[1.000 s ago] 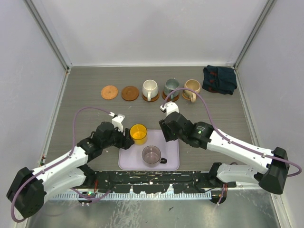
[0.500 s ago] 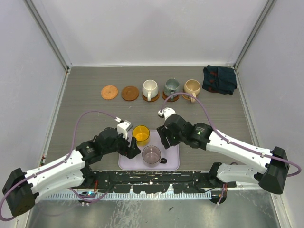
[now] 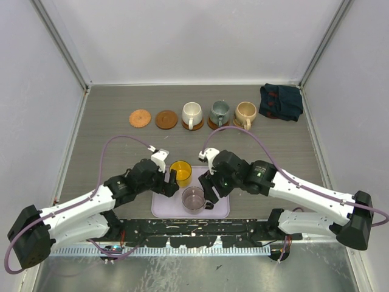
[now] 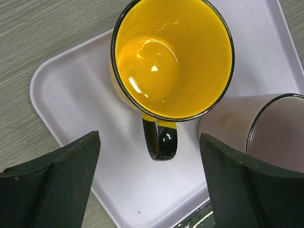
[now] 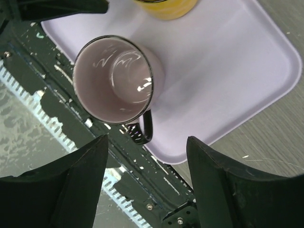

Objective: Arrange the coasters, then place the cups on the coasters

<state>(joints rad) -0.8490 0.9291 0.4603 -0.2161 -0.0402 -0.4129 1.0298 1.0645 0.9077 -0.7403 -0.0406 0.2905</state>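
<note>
Left fingers [image 4: 61, 175] stood wide and empty, flanking the handle of the yellow cup [image 4: 173, 57] on the lavender tray [image 4: 71, 99], lower centre of the top view. Right fingers [image 5: 71, 180] were also wide and empty, either side of the purple glass cup [image 5: 116, 78] at the tray's near edge.

On the worktop [image 3: 103, 103], upper centre, the cream cup [image 3: 192, 114], grey-green cup [image 3: 219, 111] and beige cup [image 3: 246, 112] sat on coasters. The orange coaster [image 3: 140, 117] and darker coaster [image 3: 166, 119] lay bare at their left.

Judged step: grasping the tray cups. Advice: close squarely across each handle or wall, clear of the neighbouring cup. Lift straight up and stagger the arms, since they crowd each other.
</note>
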